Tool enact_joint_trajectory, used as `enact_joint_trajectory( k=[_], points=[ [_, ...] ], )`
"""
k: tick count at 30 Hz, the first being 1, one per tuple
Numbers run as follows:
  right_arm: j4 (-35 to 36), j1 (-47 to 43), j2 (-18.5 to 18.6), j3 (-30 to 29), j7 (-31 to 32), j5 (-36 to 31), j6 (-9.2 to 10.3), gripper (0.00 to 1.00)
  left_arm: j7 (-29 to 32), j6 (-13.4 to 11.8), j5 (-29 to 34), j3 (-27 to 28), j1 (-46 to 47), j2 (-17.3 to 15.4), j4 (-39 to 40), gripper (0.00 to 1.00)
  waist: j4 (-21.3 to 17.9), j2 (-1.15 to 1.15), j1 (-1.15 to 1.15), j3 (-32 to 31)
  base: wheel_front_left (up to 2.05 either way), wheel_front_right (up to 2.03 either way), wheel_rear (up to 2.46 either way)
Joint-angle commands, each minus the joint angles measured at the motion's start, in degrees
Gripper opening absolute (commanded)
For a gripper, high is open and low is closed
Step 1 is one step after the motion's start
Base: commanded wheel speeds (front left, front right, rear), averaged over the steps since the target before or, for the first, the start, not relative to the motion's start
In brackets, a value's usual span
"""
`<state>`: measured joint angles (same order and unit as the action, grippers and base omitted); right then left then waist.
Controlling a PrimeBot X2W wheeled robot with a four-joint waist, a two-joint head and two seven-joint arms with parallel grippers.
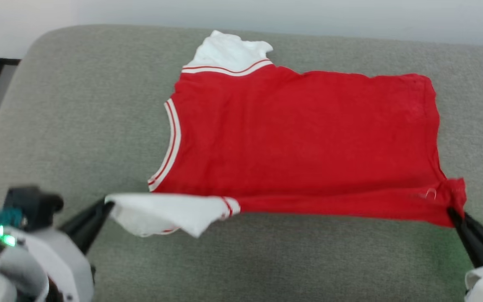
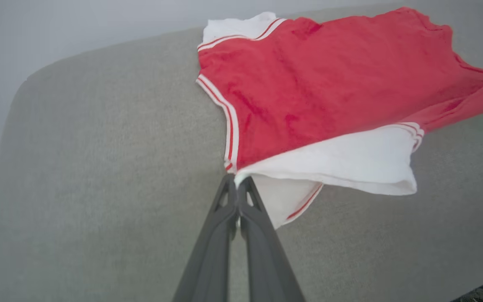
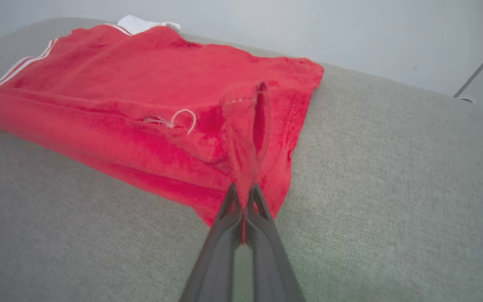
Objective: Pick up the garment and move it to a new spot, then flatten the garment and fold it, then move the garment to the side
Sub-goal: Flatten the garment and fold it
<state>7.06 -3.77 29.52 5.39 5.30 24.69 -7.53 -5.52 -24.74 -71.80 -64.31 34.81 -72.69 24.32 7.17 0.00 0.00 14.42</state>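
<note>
Garment (image 1: pixel 300 134) lies spread on the grey cushion (image 1: pixel 78 126), plain red side up, collar to the left and hem to the right. Left gripper (image 2: pixel 236 184) has its fingers closed on the near white sleeve (image 1: pixel 162 212). Right gripper (image 3: pixel 245 193) is clamped on the near hem corner (image 1: pixel 455 193). The near edge hangs raised between them.

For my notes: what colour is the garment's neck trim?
The neck trim is white with a red stripe, clearest in the left wrist view.
</note>
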Motion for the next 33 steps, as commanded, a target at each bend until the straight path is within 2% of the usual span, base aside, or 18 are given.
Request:
enact_joint_trajectory(
  k=[1, 4, 9, 14, 18, 26, 33],
  points=[
    [0.61, 1.53, -0.46, -0.56, 0.67, -0.40, 0.08, 0.00, 2.15, 1.49, 1.95, 0.60, 3.04, 0.36, -0.67, 0.00, -1.52, 0.00, 0.00, 1.18, 0.00, 0.00, 0.00],
    [1.01, 3.90, -1.06, -0.98, 1.69, -1.51, 0.08, 0.00, 6.83, 4.88, 5.01, 1.08, 8.24, 2.08, -3.59, 0.00, -2.33, 0.00, 0.00, 2.05, 0.00, 0.00, 0.00],
    [0.23, 7.52, -1.99, -1.75, 3.32, -3.07, 0.08, 0.00, 13.02, 11.90, 8.80, 1.11, 16.42, 7.27, -11.34, 0.00, -3.12, 0.00, 0.00, 3.57, 0.00, 0.00, 0.00],
    [-1.89, 11.22, -2.99, -2.12, 5.46, -4.56, 0.08, 0.00, 16.66, 18.12, 9.49, 0.48, 21.70, 13.69, -20.97, 0.00, -3.52, 0.00, 0.00, 5.16, 0.00, 0.00, 0.00],
    [-3.11, 13.77, -3.44, -0.99, 7.50, -4.54, 0.08, 0.00, 18.86, 21.99, 8.71, -0.63, 23.84, 18.13, -28.10, 0.00, -3.60, 0.00, 0.00, 6.54, 0.00, 0.00, 0.00],
    [-5.32, 17.12, -2.95, 1.82, 13.36, -2.08, 0.08, 0.00, 22.00, 26.94, 5.99, -2.39, 24.57, 24.82, -39.91, 0.00, -3.53, 0.00, 0.00, 7.62, 0.00, 0.00, 0.00],
    [-6.06, 19.03, -2.19, 3.13, 17.79, 0.29, 0.08, 0.00, 25.07, 28.22, 3.06, -2.70, 24.82, 28.02, -45.87, 0.00, -3.31, 0.00, 0.00, 7.35, 0.00, 0.00, 0.00]
  ],
)
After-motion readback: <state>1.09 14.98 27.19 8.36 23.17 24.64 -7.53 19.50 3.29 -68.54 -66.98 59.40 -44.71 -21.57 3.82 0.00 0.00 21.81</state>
